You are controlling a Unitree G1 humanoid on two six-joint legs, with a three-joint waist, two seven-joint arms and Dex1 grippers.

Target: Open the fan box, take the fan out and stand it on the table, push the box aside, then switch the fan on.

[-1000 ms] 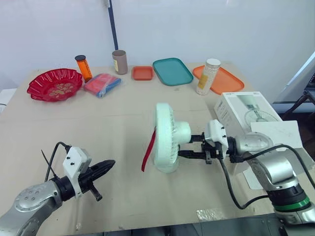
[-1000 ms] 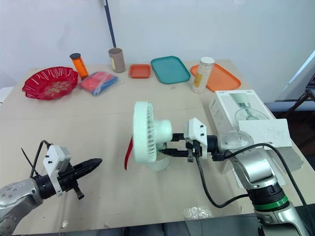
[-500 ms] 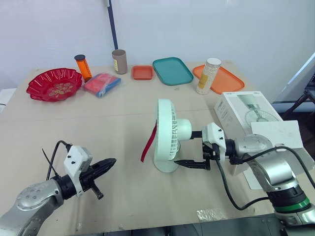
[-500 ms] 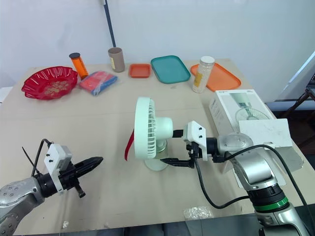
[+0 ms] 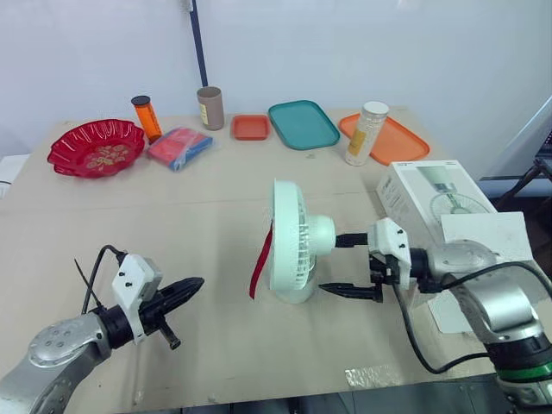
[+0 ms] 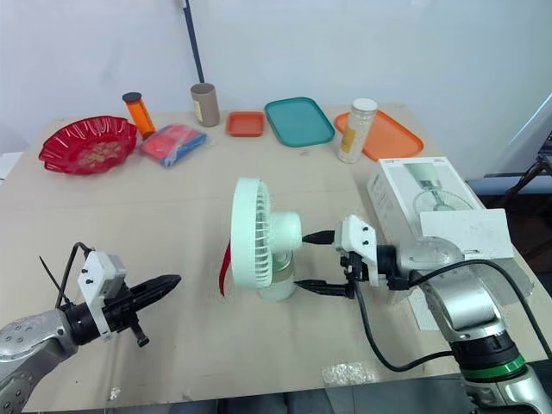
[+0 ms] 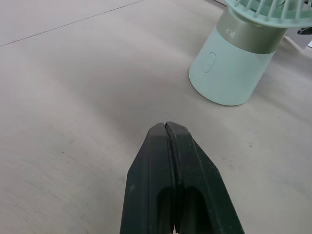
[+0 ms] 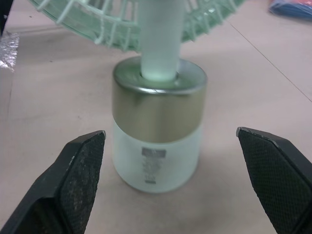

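The white fan (image 5: 293,250) stands upright on its round base mid-table, its grille facing my left side, with a red strap (image 5: 259,263) hanging off the front. My right gripper (image 5: 338,266) is open just behind the fan, one finger level with the motor housing and the other near the base, touching nothing. In the right wrist view the base (image 8: 158,124) sits between the spread fingers (image 8: 83,170). The white fan box (image 5: 431,194) lies at the right with its flap (image 5: 487,237) open. Near the front left, my left gripper (image 5: 191,285) is shut and empty, pointing toward the fan base (image 7: 229,68).
Along the far edge stand a red bowl (image 5: 97,147), an orange bottle (image 5: 147,118), a brown cup (image 5: 210,108), a blue-red packet (image 5: 179,147), a small orange tray (image 5: 250,127), a teal tray (image 5: 302,124), a white canister (image 5: 366,134) and an orange tray (image 5: 392,138).
My right gripper has opened off the fan and drawn back to the right. The fan, tilted a second ago, now stands level on its base. The left arm has barely moved.
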